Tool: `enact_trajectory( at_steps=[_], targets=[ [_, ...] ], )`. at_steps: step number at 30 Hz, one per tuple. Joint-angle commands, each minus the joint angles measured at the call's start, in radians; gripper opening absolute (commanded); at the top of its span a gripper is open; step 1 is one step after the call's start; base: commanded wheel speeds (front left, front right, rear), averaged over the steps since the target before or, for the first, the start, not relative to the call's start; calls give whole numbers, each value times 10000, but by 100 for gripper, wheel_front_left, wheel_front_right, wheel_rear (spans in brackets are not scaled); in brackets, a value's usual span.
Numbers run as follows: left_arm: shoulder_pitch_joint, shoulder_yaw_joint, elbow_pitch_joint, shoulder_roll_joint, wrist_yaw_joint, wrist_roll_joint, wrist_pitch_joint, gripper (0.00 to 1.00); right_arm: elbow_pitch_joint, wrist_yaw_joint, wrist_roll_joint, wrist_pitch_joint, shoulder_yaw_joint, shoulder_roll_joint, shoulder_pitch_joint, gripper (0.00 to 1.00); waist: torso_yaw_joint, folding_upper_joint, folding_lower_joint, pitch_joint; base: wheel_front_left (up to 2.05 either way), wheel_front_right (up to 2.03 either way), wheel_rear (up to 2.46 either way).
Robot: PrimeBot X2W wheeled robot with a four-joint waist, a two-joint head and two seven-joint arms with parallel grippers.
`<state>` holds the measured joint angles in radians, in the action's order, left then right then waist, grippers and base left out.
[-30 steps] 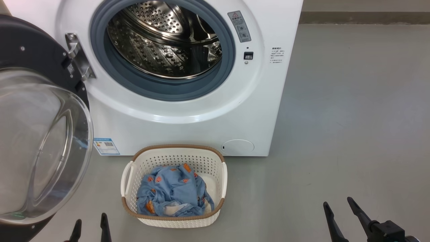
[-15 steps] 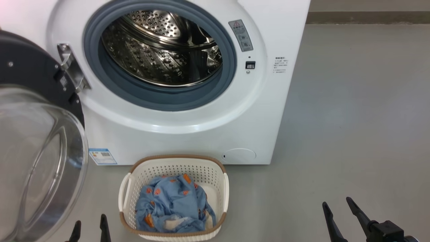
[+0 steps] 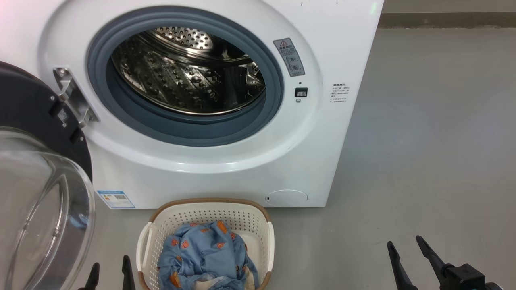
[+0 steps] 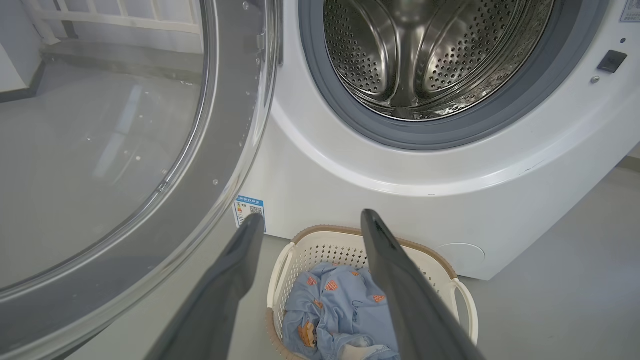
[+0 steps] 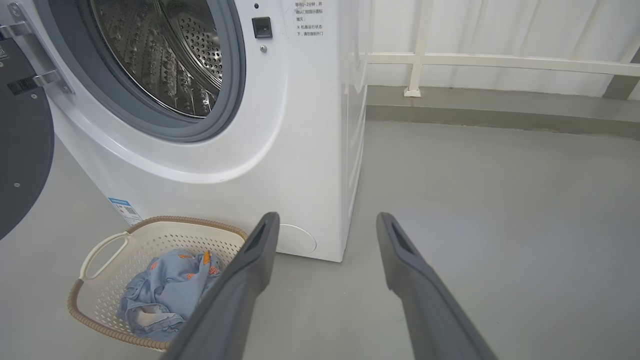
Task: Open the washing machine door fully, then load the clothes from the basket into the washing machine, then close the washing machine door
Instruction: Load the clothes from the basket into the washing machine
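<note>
Head camera shifted: washer [image 3: 225, 181] and basket [image 3: 209, 200] sit lower in view. Door [image 3: 32, 193] swung open, left. Clothes [image 3: 201, 253] lie in basket, none loaded. Left tool [image 3: 109, 274] and right tool [image 3: 405, 247] both released, empty.

grey floor [image 3: 435, 141], white railing [image 5: 500, 62]

The head view crops the basket [image 3: 209, 201] and washing machine door [image 3: 28, 104].

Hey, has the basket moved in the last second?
No. The basket keeps its place by the round hatch on the washing machine; the whole head view slid down, so the camera moved.
</note>
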<state>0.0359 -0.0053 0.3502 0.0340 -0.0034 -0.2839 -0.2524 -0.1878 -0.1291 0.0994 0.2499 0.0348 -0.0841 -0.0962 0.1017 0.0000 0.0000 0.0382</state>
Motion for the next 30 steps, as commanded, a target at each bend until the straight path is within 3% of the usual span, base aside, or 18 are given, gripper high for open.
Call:
enact_trajectory(
  at_steps=[1,17,30],
  targets=[
    [-278,268,-209,162,55,-47,-93,100,252,-16,-25,118,-243,-50,422,100,-2,0,0,25,0,0,0],
    [-352,-137,-76,162,95,165,-93,100,276,-16,-20,118,-305,-16,622,100,-270,0,0,290,0,0,0],
    [-1643,-503,1386,312,-462,295,-29,100,633,-16,-26,118,-532,76,1381,100,-1304,0,0,1624,0,0,0]
  ],
)
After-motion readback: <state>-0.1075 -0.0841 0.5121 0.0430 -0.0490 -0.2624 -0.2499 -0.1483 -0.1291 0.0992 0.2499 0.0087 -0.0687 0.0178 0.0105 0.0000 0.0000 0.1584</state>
